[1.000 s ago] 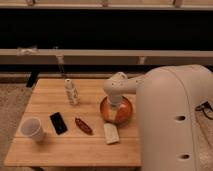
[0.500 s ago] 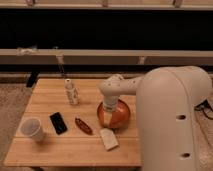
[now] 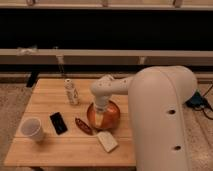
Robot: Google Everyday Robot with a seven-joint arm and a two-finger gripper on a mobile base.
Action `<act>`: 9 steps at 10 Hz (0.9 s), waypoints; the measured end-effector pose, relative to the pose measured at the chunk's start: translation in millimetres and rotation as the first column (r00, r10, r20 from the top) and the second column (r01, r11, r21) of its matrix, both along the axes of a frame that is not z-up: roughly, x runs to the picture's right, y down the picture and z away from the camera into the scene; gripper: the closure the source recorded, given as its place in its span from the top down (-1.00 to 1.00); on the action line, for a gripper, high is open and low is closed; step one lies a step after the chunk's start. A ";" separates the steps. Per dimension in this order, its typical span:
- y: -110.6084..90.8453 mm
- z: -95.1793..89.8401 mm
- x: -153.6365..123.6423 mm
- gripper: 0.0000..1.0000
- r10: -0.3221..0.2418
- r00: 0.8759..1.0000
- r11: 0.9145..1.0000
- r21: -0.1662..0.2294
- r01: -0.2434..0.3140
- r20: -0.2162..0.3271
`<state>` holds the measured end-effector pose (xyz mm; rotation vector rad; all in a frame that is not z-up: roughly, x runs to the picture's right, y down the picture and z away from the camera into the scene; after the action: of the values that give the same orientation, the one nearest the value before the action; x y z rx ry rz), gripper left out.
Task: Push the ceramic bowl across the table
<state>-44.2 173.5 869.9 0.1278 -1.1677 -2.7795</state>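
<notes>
The orange-red ceramic bowl (image 3: 105, 118) sits on the light wooden table (image 3: 48, 98), right of its middle. My gripper (image 3: 101, 111) hangs from the white arm and reaches down into the bowl, its tip hidden against the bowl's inside. The bulky white arm covers the table's right side.
A white paper cup (image 3: 31, 129) stands at the front left. A black phone (image 3: 58, 122) and a dark brown oblong object (image 3: 83, 125) lie left of the bowl. A pale block (image 3: 107, 141) lies in front of it. A small bottle (image 3: 71, 91) stands behind and to the left.
The gripper and bowl have slid left and slightly toward the front edge. The pale block has shifted forward with them. The cup, phone and bottle have not moved.
</notes>
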 end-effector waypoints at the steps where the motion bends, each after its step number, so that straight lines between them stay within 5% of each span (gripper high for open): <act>1: -0.3 -0.6 -0.3 0.60 -0.001 1.000 1.000 -0.001 0.001 0.000; 4: 0.0 -2.2 -2.9 0.60 -0.004 1.000 1.000 -0.003 0.004 0.012; 9: -14.2 -36.0 -84.7 0.60 -0.076 0.977 0.996 0.049 0.068 0.198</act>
<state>-128.9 159.3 833.8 0.3847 -1.1783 -2.9114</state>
